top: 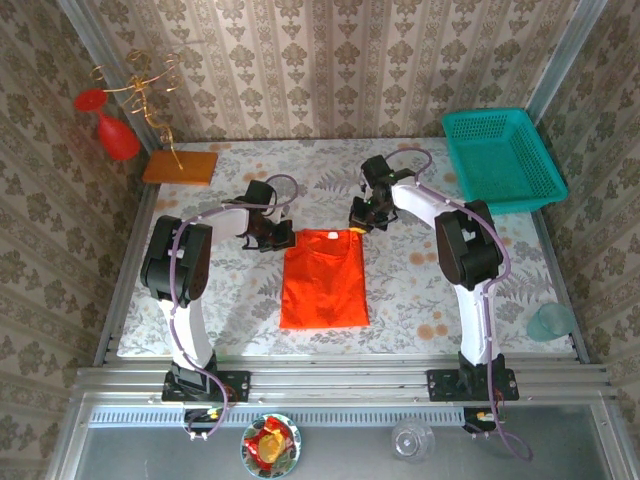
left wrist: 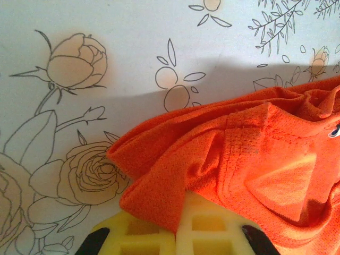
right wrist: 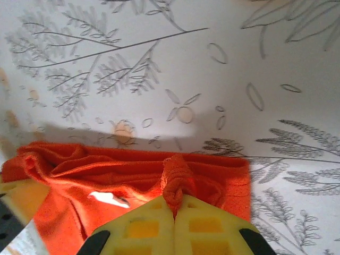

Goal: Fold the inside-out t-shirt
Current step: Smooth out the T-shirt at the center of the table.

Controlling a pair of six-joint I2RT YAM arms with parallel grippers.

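The inside-out t-shirt (top: 322,280) lies folded into a narrow orange-red rectangle in the middle of the flowered table. My left gripper (top: 278,240) is at its far left corner. In the left wrist view its yellow jaws (left wrist: 179,210) are shut on a fold of the t-shirt (left wrist: 255,159). My right gripper (top: 358,225) is at the far right corner. In the right wrist view it (right wrist: 174,204) is shut on a bunched ridge of the t-shirt (right wrist: 106,170). A white label (right wrist: 109,199) shows on the cloth.
A teal basket (top: 500,160) stands at the back right. An orange board (top: 180,167) with a wire stand and a red cone ornament (top: 115,135) are at the back left. A pale cup (top: 550,322) sits at the right edge. A glass (top: 412,438) and a bowl (top: 270,445) are below the rail.
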